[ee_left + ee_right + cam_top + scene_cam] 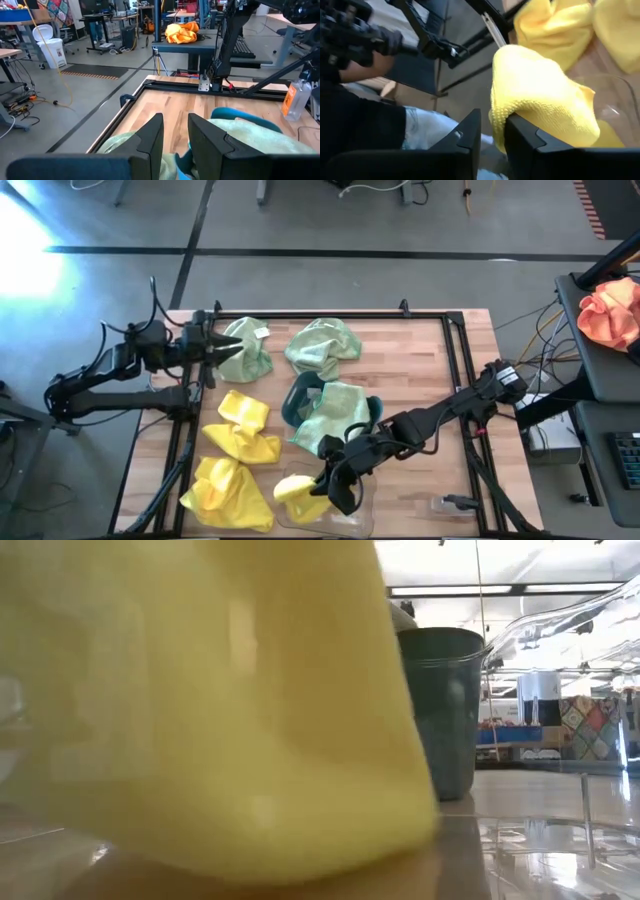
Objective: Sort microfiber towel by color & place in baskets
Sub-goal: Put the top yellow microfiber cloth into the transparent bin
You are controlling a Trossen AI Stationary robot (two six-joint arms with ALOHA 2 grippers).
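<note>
- The yellow towel (540, 95) is pinched between the fingers of the right gripper (335, 485), over the clear basket (352, 520) at the desk's (420, 370) front edge.
- To do this well, I judge the cloth should be lowered until its hanging folds sit inside the walls before the gripper lets go, so none drapes over the rim.
- Two more yellow towels (240, 430) lie on the desk toward the front left corner. Pale green towels (322, 345) sit near the back edge, and another green towel (335, 420) fills the dark teal basket (296, 402) mid-desk.
- The left gripper (212, 345) waits at the left edge, fingers a little apart, grasping nothing.
- The clear basket's outline is hard to trace from above, and the arm covers part of it.
- The low view is mostly blocked by yellow cloth, so how deep the towel hangs is uncertain.
</note>
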